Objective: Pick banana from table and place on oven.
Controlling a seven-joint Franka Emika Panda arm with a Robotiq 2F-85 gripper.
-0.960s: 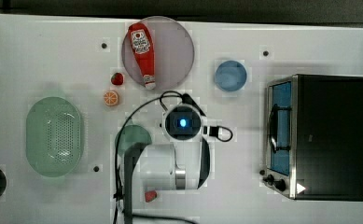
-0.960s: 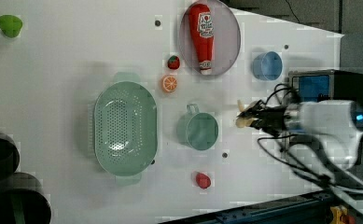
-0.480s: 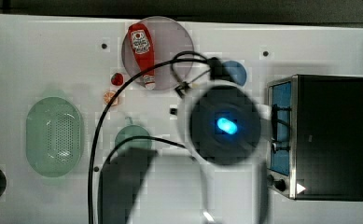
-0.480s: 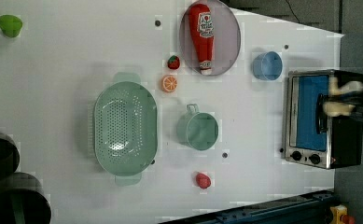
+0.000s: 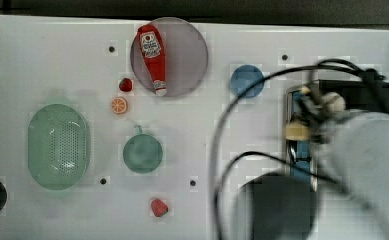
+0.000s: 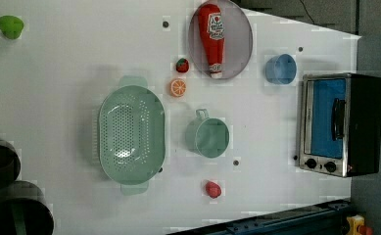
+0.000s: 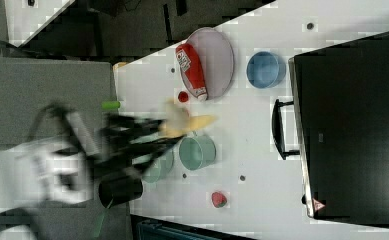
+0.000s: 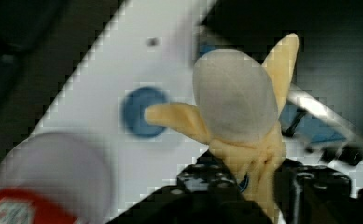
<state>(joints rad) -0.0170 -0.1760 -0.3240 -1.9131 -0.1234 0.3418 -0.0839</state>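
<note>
Banana clamped between the jaws, blue bowl and oven behind

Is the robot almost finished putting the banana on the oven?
Partly. Done: the banana is off the table and clamped in the gripper. In hand: in the top view the arm carries it over the oven's front edge, up in the air. Left: set it down on the black top, which is bare in the left view, and let go.

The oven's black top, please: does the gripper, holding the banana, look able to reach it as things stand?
Probably yes: the oven top is bare, and in the top view the gripper with the banana hangs above its front edge.
</note>
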